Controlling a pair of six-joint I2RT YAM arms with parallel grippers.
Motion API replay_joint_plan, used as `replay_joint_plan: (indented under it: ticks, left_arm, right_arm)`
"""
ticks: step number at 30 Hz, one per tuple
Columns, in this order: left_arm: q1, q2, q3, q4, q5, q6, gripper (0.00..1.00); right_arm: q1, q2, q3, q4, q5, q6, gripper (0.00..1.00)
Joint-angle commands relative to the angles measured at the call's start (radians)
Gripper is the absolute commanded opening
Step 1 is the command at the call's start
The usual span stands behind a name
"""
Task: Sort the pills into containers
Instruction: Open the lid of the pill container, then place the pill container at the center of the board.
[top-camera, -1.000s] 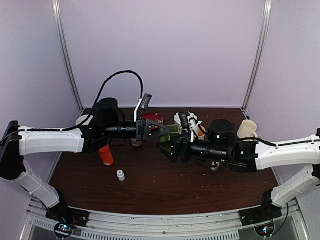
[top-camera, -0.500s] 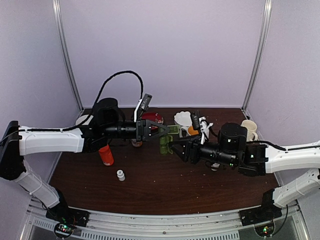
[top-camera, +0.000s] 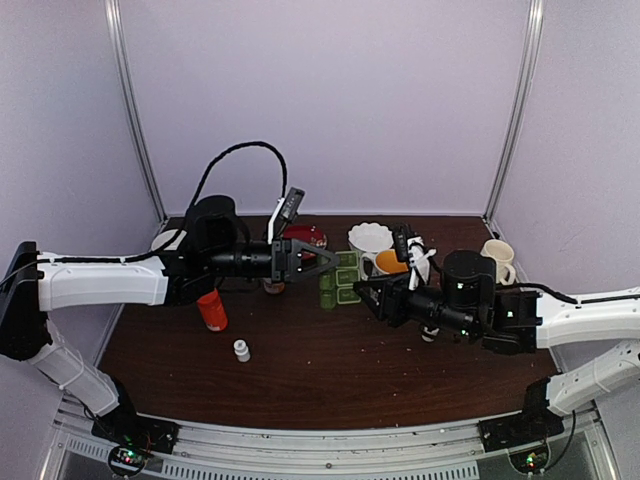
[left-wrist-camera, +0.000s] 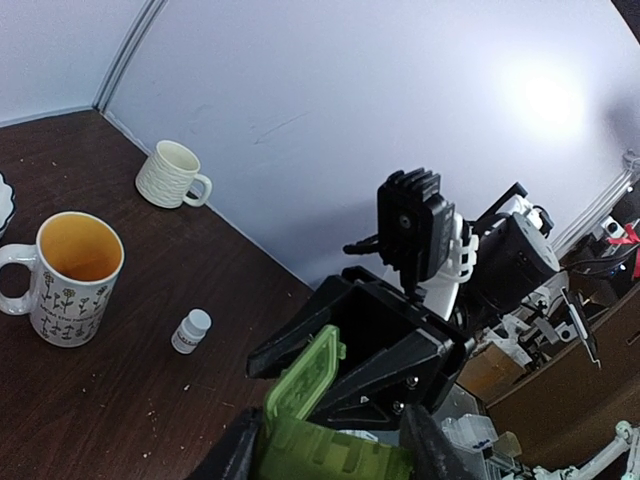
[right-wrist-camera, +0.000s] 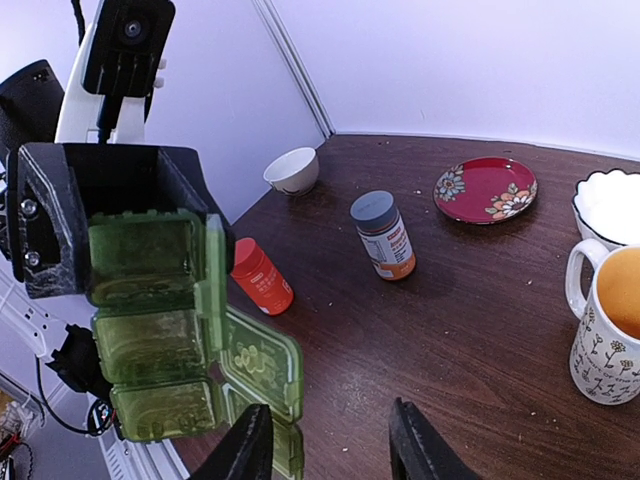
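So that its compartments seemingly face the other arm, the left gripper (top-camera: 330, 261) clamps the light-green pill box (top-camera: 346, 276) above mid-table. Just right, the right gripper (top-camera: 368, 293) hovers half-spread beside an open lid (right-wrist-camera: 262, 362), holding nothing. No pills are discernible.

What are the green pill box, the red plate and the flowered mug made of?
The pill box looks like translucent green plastic: things behind show through its thin hinged lids. The red plate seems glazed ceramic, smooth with painted flowers, though hard plastic is possible. The mug appears ceramic: thick walls, printed flowers outside, orange glaze inside.
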Motion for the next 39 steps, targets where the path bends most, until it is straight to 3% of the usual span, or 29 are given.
replay_joint_plan:
  ticks: [1,14,19,28,31,32,36,39]
  left_arm:
    - [-0.004,-0.014,0.021,0.088,0.038,-0.026,0.32]
    - [-0.003,0.009,0.022,0.172,0.092,-0.077,0.32]
    - [-0.003,0.019,0.022,0.200,0.104,-0.094,0.32]
    - [-0.004,0.019,0.006,0.225,0.103,-0.101,0.32]
    - [-0.003,0.016,-0.001,0.228,0.103,-0.102,0.33]
    - [-0.004,0.014,-0.004,0.230,0.103,-0.102,0.38]
    - [-0.003,0.002,-0.021,0.215,0.095,-0.088,0.68]
    - [-0.001,-0.055,0.012,-0.009,0.060,0.064,0.81]
  right_arm:
    - [-0.002,-0.005,0.013,-0.005,-0.027,-0.042,0.41]
    - [-0.005,-0.029,-0.023,0.137,-0.189,-0.048,0.33]
    - [-0.006,-0.035,-0.026,0.150,-0.219,-0.043,0.18]
    - [-0.007,-0.039,-0.017,0.151,-0.220,-0.045,0.18]
    - [-0.007,-0.036,-0.013,0.153,-0.226,-0.045,0.06]
    - [-0.008,-0.036,-0.014,0.153,-0.227,-0.045,0.00]
    - [-0.009,-0.043,-0.009,0.129,-0.215,-0.042,0.00]
    - [-0.009,-0.057,0.006,0.044,-0.208,-0.072,0.00]
